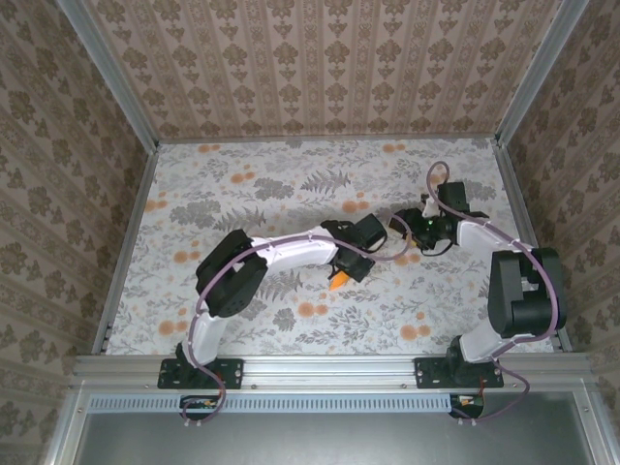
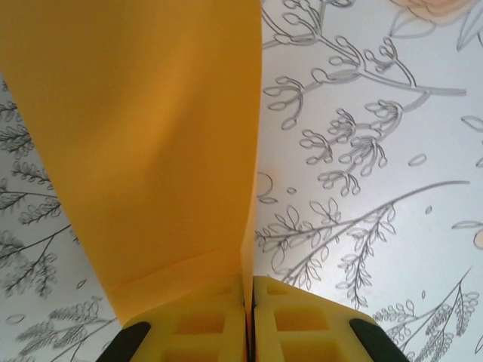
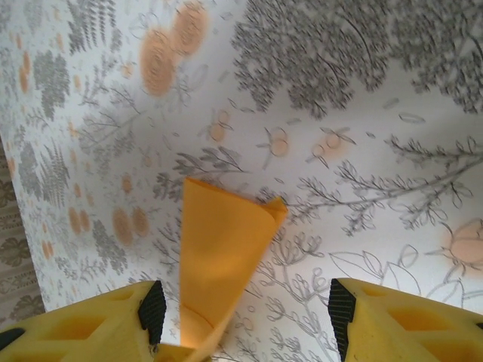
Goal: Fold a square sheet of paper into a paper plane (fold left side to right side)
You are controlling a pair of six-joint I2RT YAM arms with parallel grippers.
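Left jaws: shut, yellow pads [image 2: 204,324] pressed flat together, with the folded orange paper [image 2: 151,151] pinched in the seam between them. Right jaws: wide open, gripping nothing. Their pads [image 3: 98,324] stand well apart, and the paper [image 3: 219,256] runs up the gap, nearer the pad on the view's left. Contact with that pad: cannot tell.

Paper, left wrist view: long axis runs away from the jaws, and the sheet broadens as it goes. A crease crosses it just above the pads. One long straight edge lines up with the pad seam.

Right wrist view: a narrow strip, slim at the jaws' end and broader at the far end, with one far corner curled over.

Top view: left arm [image 1: 291,250] reaches to the middle of the bench [image 1: 242,184]. A short orange point [image 1: 337,282] pokes out under its wrist, aimed toward the near edge and slightly left. Right arm [image 1: 484,242] bends in from the right, its wrist just beside the left one. This view gives the paper's place, mid-bench; the wrist views give the crease and the curl.
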